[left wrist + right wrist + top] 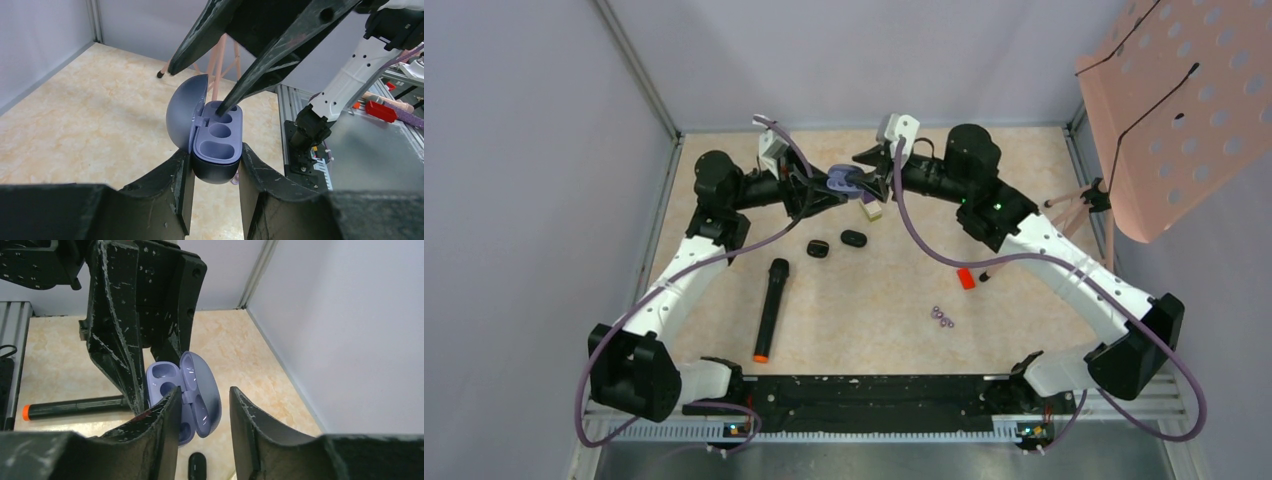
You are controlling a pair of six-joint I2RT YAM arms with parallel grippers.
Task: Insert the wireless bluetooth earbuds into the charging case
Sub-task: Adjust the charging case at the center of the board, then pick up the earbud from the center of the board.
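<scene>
While left tool [215, 159] grips it, charging case [219, 149] gapes.

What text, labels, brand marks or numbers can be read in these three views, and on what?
None can be read in any view.
The charging case: plain shell and inside, no lettering showing.
The black stick with the orange tip and the red block: too small to show any marks.
</scene>
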